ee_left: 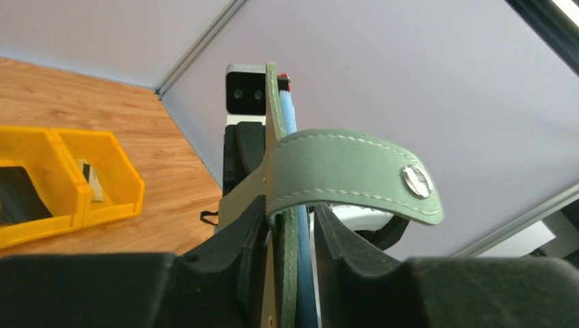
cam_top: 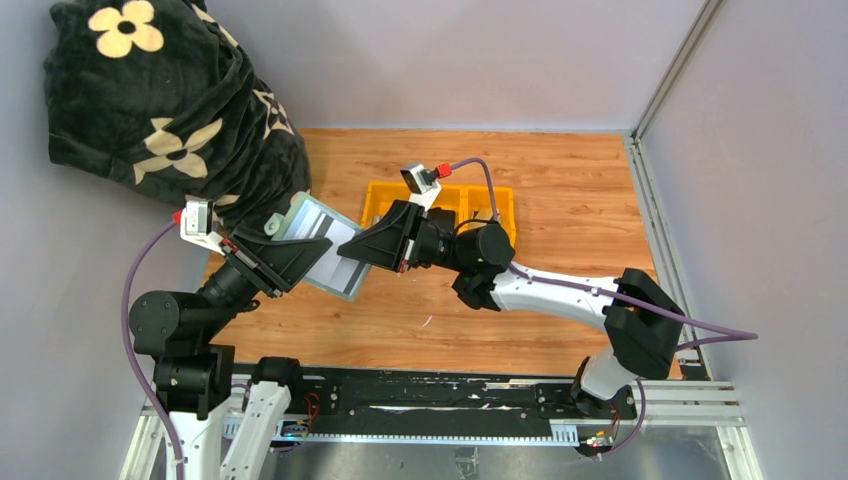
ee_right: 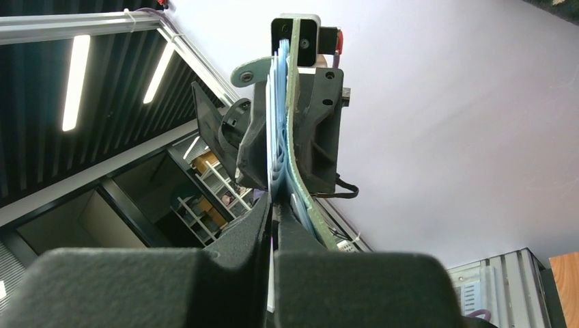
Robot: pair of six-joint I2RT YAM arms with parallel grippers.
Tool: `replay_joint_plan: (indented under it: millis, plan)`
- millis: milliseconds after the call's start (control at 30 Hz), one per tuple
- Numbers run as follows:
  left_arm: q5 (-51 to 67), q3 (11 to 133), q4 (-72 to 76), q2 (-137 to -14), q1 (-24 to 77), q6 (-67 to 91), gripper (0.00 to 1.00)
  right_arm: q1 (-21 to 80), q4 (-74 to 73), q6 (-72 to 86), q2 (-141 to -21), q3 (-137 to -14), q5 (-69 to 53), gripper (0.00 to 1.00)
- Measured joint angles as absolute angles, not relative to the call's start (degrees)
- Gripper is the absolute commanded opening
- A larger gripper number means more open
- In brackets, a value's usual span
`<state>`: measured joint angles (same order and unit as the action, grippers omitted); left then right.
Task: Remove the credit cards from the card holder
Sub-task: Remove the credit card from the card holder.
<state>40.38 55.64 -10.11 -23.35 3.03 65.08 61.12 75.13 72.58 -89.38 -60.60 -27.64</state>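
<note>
Grey walls close in a wooden table (cam_top: 560, 200), with a black flowered cloth (cam_top: 150, 90) heaped in the far left corner. We see the card holder (cam_top: 338, 272) held up off the wood, bridging the gap between the two claws.

The left gripper (cam_top: 298, 255) is clamped on the holder's sage cover. The snap strap (ee_left: 341, 167) arches over its right finger. The right gripper (cam_top: 362, 248) faces it from the holder's opposite edge with its fingers pressed together on the light blue leaves (ee_right: 278, 123), and the green cover bows past the outside of one finger. We cannot tell whether a credit card sits in that pinch.

Each wrist view shows the holder edge-on, running straight out from one claw toward the other. We judge the next move to be a pull along that line. The right arm is the one placed to draw, and the left anchors. The yellow tray (cam_top: 503, 212) lies just beyond the right claw.
</note>
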Motion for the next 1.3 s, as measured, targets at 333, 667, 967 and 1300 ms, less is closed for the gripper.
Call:
replay_joint_plan:
  millis: [333, 667, 967, 1300]
  plan:
    - [41.36, 55.64, -10.41, -23.46, 3.03, 65.08, 0.30, 61.06, 75.20, 72.16, -88.92, -58.85, -27.31, 0.00]
    - [40.62, 56.01, -10.87, -24.62, 3.03, 65.10, 0.23, 61.06, 77.21, 71.92, -88.62, -56.90, -26.52, 0.00]
    - [39.20, 56.95, -12.53, -24.97, 3.09, 64.97, 0.22, 61.28, 78.24, 71.00, -87.46, -54.46, -25.19, 0.00]
    - [37.63, 57.23, -12.71, -24.69, 3.09, 64.38, 0.12, 61.89, 78.78, 70.43, -87.46, -54.39, -24.75, 0.12]
